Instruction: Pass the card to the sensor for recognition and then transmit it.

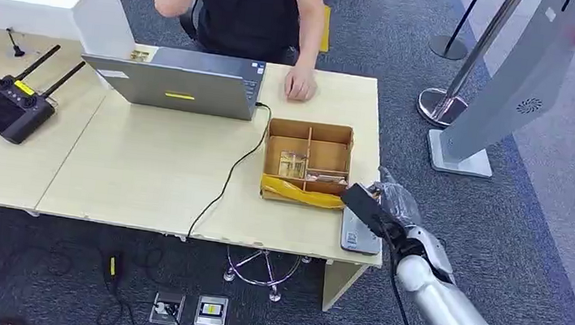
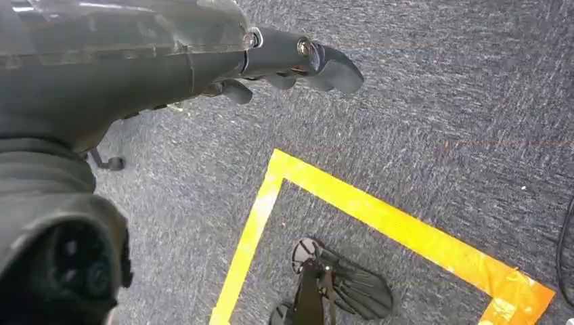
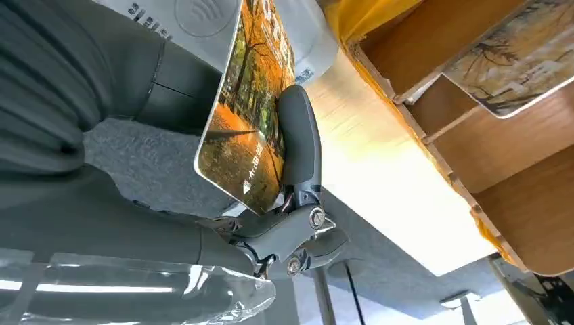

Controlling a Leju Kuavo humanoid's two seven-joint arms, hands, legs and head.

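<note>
My right hand point(image 1: 381, 207) hovers at the table's right front corner, just above the grey card sensor point(image 1: 358, 234). It pinches a card printed with orange autumn trees point(image 3: 247, 112) between thumb and finger point(image 3: 298, 139); the sensor's white face point(image 3: 196, 17) lies close behind the card. A partitioned cardboard box point(image 1: 307, 158) with more cards point(image 1: 292, 163) sits just beyond the hand. My left hand point(image 2: 284, 64) hangs over the carpet with its fingers curled in and nothing in them.
A person sits behind the table with one hand point(image 1: 299, 87) on it, next to a laptop point(image 1: 183, 81). A black cable point(image 1: 224, 188) runs from the laptop off the front edge. A radio controller point(image 1: 13, 105) lies far left. A grey gate post point(image 1: 505, 89) stands right.
</note>
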